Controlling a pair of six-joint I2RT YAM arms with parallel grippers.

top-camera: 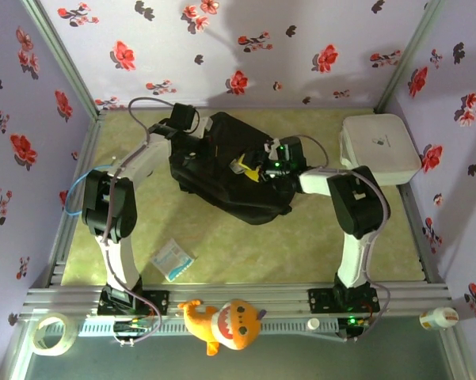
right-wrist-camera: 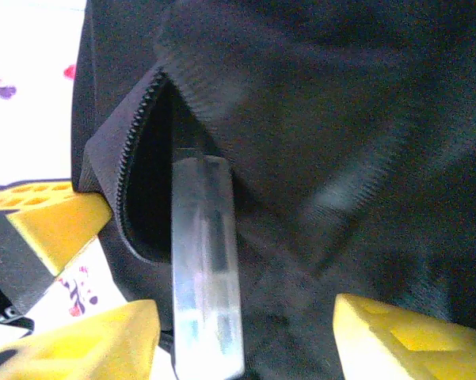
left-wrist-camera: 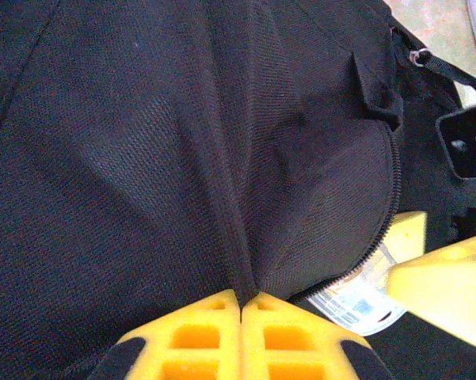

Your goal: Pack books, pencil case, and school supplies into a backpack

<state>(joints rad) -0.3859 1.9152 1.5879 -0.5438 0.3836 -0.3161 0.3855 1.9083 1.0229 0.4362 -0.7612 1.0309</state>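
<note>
The black backpack [top-camera: 222, 186] lies mid-table. My left gripper [left-wrist-camera: 241, 299] is shut on a pinched fold of its fabric beside the zip [left-wrist-camera: 392, 206], at the bag's left upper edge [top-camera: 195, 150]. My right gripper [right-wrist-camera: 241, 317] is open over the bag's middle [top-camera: 249, 165]. The clear pencil case [right-wrist-camera: 206, 269] stands between its fingers, close to the left one, with its far end inside the dark zip opening [right-wrist-camera: 146, 198]. A white barcode label [left-wrist-camera: 356, 299] shows through the opening; I cannot tell what it belongs to. The books are hidden.
A white rounded-square box [top-camera: 378, 146] stands at the back right. A pale blue-white packet [top-camera: 173, 259] lies near the front left. On the front rail sit a tape roll [top-camera: 51, 332], an orange plush toy [top-camera: 226, 323] and a small white bottle [top-camera: 437, 318].
</note>
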